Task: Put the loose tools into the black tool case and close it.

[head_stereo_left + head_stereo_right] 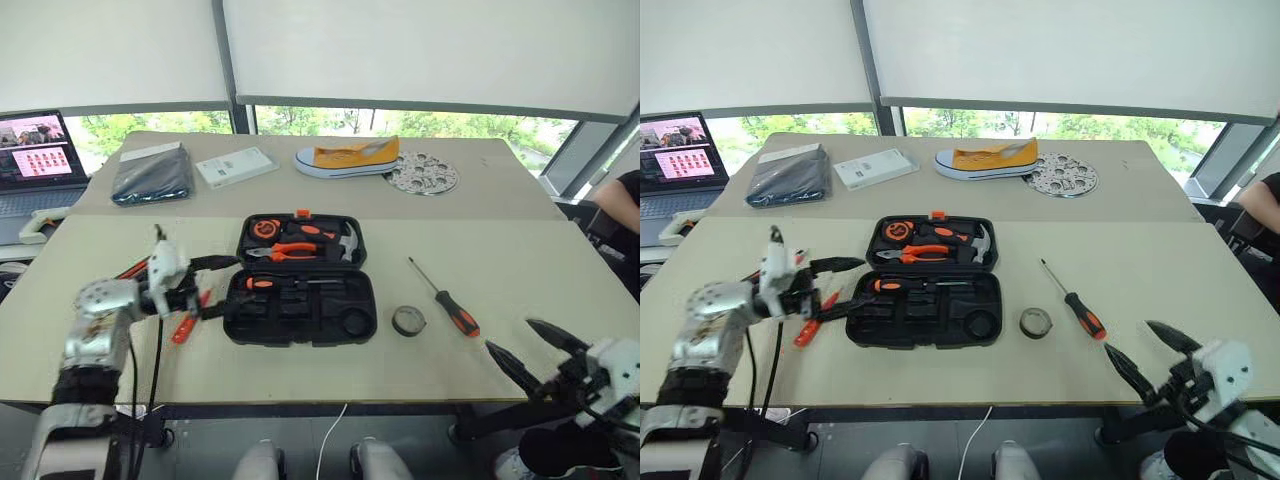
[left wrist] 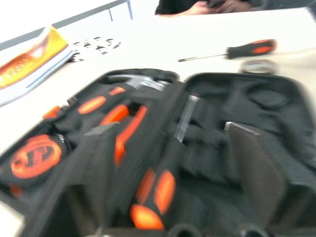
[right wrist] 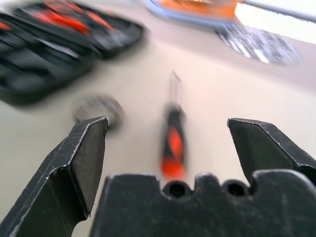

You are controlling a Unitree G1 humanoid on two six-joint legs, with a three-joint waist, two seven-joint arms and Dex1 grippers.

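The black tool case (image 1: 300,300) lies open at the table's middle. Its far half holds a tape measure, pliers and a hammer; its near half holds one orange-and-black screwdriver (image 2: 153,192) in a slot. My left gripper (image 1: 213,286) is open just left of the case, pointing at it, with nothing between its fingers (image 2: 254,165). Slim orange tools (image 1: 184,327) lie on the table under that hand. To the right of the case are a black tape roll (image 1: 408,320) and a loose screwdriver (image 1: 446,298). My right gripper (image 1: 532,350) is open at the table's near right edge, short of the screwdriver (image 3: 173,143).
At the table's far side lie a yellow shoe (image 1: 348,157), a perforated metal disc (image 1: 422,173), a white box (image 1: 235,166) and a dark wrapped packet (image 1: 152,175). A laptop (image 1: 35,150) stands at far left. A person (image 1: 622,200) sits at the right edge.
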